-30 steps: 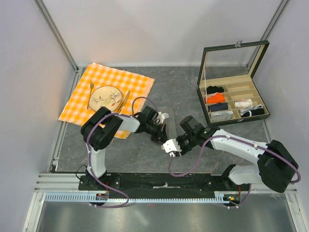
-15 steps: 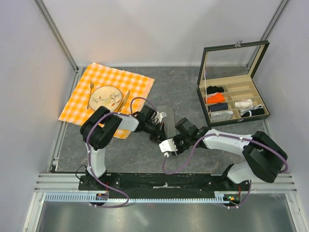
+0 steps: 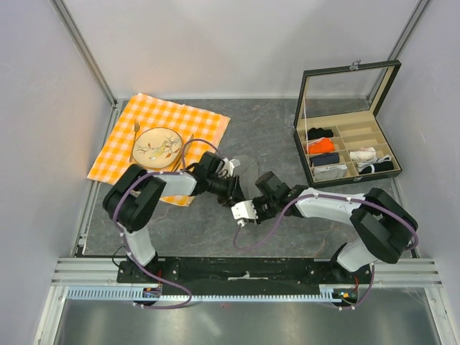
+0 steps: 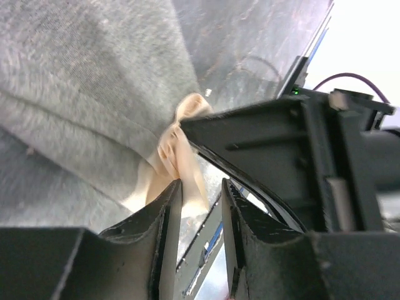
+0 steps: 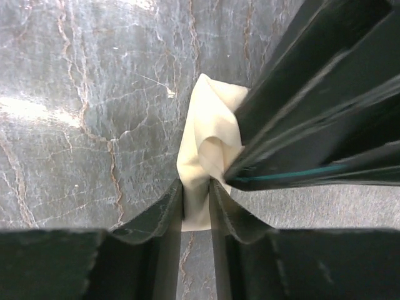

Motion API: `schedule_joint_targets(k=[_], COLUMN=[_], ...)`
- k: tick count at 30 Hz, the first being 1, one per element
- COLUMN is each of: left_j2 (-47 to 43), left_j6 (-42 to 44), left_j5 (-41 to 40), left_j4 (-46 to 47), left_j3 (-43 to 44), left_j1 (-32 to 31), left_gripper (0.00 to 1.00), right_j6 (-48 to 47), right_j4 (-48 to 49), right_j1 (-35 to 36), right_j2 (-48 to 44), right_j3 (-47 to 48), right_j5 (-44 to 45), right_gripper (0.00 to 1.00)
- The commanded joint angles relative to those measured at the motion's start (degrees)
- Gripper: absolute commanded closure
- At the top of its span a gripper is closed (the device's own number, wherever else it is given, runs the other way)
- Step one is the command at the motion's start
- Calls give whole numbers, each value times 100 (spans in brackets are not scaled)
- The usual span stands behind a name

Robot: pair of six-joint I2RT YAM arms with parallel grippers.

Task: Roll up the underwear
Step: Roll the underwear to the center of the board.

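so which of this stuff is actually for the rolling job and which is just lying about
In the job: grey underwear, left gripper, right gripper.
Lying about: checked cloth, plate, box, small garments in it.

The underwear, creased mid-grey cloth, fills the left wrist view's upper left. Its cream-white strip is bunched at centre.

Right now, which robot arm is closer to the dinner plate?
Left. The left arm lies across the checked cloth's near corner, just beside the plate; the right arm reaches in from the opposite side, well away from it.
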Motion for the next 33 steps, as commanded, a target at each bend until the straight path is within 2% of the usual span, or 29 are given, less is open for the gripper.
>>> schedule_joint_targets(k=[1,6,9,12,16,19,23,26,27,33], left_j2=[-915,-2040,-2785,-3619,-4447,-4870,-5012,-4698,-4591,-3678], left_j6=[62,659,914,1274,2065,2663,3384,4086,4523,5809], left_j5=[-230,-915,-1337,-1785,-2295,-2532,-2979,-3235,-3349,-4017], left_j4=[238,571,1465,2556,3287,3832,4026,3895,3790,2875], left_j3=[-277,-1024,-1761,-2500,-3204,-3705,-4075,-3900,-3812,-3012], left_j1=[272,449,396,28,-543,-1061,-1808,-2317,-2450,-3066], left_gripper=[61,61,62,62,60,56,47,34,33,32], right_j6=[246,378,422,422,404,422,492,466,396,149], right_j4=[-613,-1097,-1483,-1984,-2678,-3188,-3715,-4189,-4356,-4999], right_j1=[-202,-545,-694,-774,-984,-1098,-1204,-1283,-1301,-1354], right_j2=[367,517,692,991,1404,1747,2186,2493,2573,3057], right_j3=[86,428,691,1043,1544,1896,2178,2476,2642,2969], right_j5=[-34,-614,-1036,-1370,-1775,-2082,-2249,-2451,-2521,-2733], right_gripper=[75,80,82,84,86,87,87,87,87,88])
